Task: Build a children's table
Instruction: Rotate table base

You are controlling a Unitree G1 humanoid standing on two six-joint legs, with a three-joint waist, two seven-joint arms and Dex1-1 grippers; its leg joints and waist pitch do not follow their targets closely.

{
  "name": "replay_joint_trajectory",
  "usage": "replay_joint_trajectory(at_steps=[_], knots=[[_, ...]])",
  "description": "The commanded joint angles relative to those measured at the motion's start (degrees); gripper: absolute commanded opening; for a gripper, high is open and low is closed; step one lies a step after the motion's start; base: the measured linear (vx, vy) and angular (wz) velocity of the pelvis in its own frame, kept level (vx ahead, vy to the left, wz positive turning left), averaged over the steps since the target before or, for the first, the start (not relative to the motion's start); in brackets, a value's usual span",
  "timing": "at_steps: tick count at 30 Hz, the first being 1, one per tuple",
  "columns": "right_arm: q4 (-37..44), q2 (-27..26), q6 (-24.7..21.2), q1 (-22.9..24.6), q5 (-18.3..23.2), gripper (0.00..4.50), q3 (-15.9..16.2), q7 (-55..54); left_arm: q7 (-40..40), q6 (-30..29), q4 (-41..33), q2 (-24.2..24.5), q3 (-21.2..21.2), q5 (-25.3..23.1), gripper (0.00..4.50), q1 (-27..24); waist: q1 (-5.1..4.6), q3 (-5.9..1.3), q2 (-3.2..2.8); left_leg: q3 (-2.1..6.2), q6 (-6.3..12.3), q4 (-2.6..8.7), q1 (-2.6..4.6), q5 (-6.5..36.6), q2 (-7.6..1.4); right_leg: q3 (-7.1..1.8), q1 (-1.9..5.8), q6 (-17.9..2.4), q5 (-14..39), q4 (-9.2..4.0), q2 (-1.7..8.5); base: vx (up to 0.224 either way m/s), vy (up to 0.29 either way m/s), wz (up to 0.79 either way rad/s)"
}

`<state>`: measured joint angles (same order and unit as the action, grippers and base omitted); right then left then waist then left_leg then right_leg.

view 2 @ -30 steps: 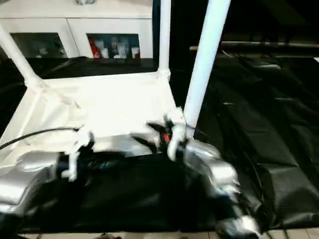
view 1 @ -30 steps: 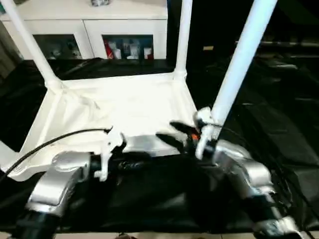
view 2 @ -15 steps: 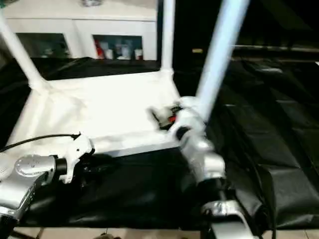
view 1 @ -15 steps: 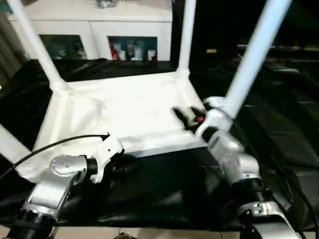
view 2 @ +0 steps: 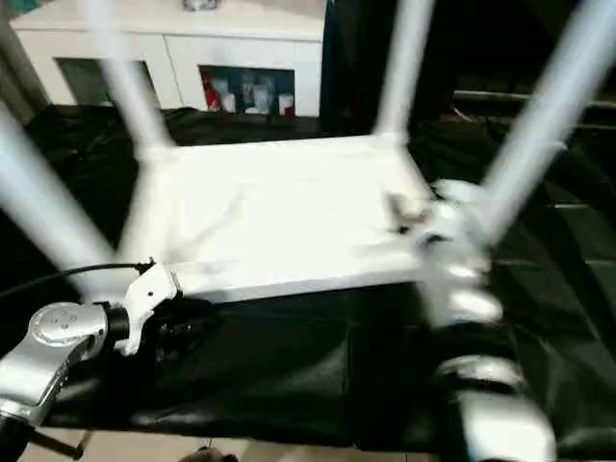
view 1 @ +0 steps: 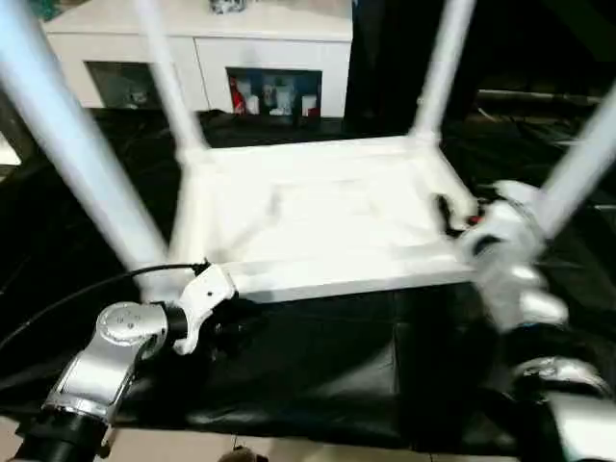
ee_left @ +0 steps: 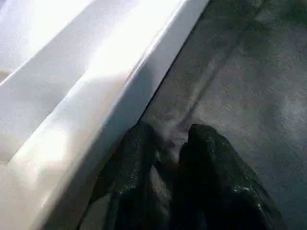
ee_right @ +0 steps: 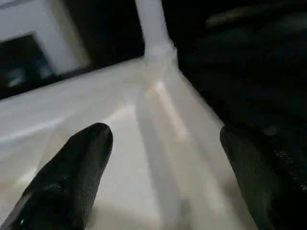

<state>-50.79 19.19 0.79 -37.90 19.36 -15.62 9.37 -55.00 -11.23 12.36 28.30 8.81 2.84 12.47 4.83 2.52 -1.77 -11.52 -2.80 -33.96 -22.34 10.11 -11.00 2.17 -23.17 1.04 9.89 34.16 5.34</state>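
From the left eye view, the children's table lies upside down on the black-covered work table (view 1: 318,366): its white tabletop (view 1: 327,217) sits at the centre with four white legs rising out of the corner sockets, the near left leg (view 1: 72,154) at ten o'clock, the far left leg (view 1: 173,96) at eleven, the far right leg (view 1: 438,67) at one and the near right leg (view 1: 582,168) at three. A white cabinet (view 1: 202,58) with glass doors stands behind at twelve. The left gripper (view 1: 226,322) rests low at seven o'clock, just under the near rim of the tabletop, and the right gripper (view 1: 452,217) sits at three o'clock by the near right corner. The right eye view gives the same layout, with the near right leg (view 2: 544,115) slanting up past the silver forearm. In the left wrist view the two black fingers (ee_left: 139,158) are a little apart, nothing between them, lying on the black cover right beside the white rim (ee_left: 120,91). In the right wrist view the fingers (ee_right: 76,167) are spread wide astride the right rim of the tabletop, holding nothing, with the far right socket (ee_right: 158,50) at twelve o'clock. All four legs look seated, so the step in hand is probably checking or turning the table upright. To do it well, each gripper should take the rim near a corner, not a leg, and lift evenly so no leg works loose from its socket.
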Motion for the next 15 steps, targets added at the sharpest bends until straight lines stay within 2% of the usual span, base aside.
replay_joint_trajectory(at_steps=[1,2,4,6,9,10,11,14,15], knots=[[-1.67,2.91,1.74,-0.83,-1.00,4.04,-1.85,0.61,0.96,0.50,0.77,0.65,-1.58,0.31,1.57,0.77,-0.45,-4.04,0.31,0.39,0.85,3.50,1.58,10.23,-1.17,-1.26,2.21,-12.56,7.33,-3.01,1.71,0.000,0.000,0.00],[-3.17,4.96,2.31,-1.00,-1.46,4.04,-1.67,2.71,0.67,0.83,1.02,0.62,-2.03,1.08,1.57,0.83,-0.49,-3.94,-0.16,0.46,0.83,3.59,1.44,10.62,-1.21,-1.28,2.18,-12.70,8.01,-2.94,1.86,0.000,0.000,0.00],[-4.58,6.43,2.94,-1.31,-2.07,4.04,-0.89,6.12,-0.27,0.93,0.97,0.84,-2.69,2.36,1.57,0.67,-0.61,-3.94,-0.04,0.44,0.76,3.50,1.58,12.42,-1.25,-1.17,2.22,-13.35,9.35,-3.21,1.71,0.000,0.000,0.00],[-3.65,6.56,3.05,-0.82,-2.94,4.04,1.17,10.26,-1.92,0.85,0.08,1.45,-3.60,4.06,1.57,-0.12,-0.65,-3.89,-0.42,0.52,1.02,3.53,1.50,12.79,-1.24,-1.04,2.25,-13.75,9.44,-3.11,1.64,0.000,0.000,0.00],[0.14,5.53,2.90,1.37,-4.14,4.04,4.85,16.34,-4.01,2.00,-0.20,2.71,-5.77,6.59,1.57,-1.43,-1.19,-3.88,-0.51,0.61,1.54,3.67,1.17,13.05,-1.42,-0.83,2.46,-14.13,9.15,-2.98,1.62,0.000,0.000,0.00],[2.44,4.75,2.78,2.78,-4.24,4.04,6.56,18.67,-4.99,1.75,0.21,3.52,-6.69,7.65,1.57,-1.76,-1.36,-3.85,-0.61,0.60,1.81,3.68,1.31,13.47,-1.50,-0.81,2.31,-14.38,9.33,-3.03,1.57,0.000,0.000,0.00],[2.44,4.75,2.78,2.78,-4.24,4.04,6.56,18.67,-4.99,1.75,0.21,3.52,-6.69,7.65,1.57,-1.76,-1.50,-3.80,-0.60,0.61,1.84,3.76,1.24,13.80,-1.54,-0.82,2.33,-14.47,9.63,-3.08,1.55,0.000,0.000,0.00],[6.89,2.54,3.43,6.06,-4.90,4.04,9.68,22.15,-6.39,3.41,1.75,4.50,-9.88,10.60,1.57,-1.78,-1.62,-3.67,-1.03,0.61,1.05,3.94,1.65,16.52,-1.62,-0.87,2.00,-14.73,12.50,-3.35,1.59,0.000,0.000,0.00],[7.44,2.19,3.74,6.53,-5.15,4.04,10.06,22.57,-6.60,3.93,1.73,4.64,-10.46,11.02,1.57,-1.94,-1.59,-3.63,-0.91,0.63,0.78,4.00,1.72,17.34,-1.67,-0.95,1.96,-14.50,13.38,-3.46,1.61,0.000,0.000,0.00]])
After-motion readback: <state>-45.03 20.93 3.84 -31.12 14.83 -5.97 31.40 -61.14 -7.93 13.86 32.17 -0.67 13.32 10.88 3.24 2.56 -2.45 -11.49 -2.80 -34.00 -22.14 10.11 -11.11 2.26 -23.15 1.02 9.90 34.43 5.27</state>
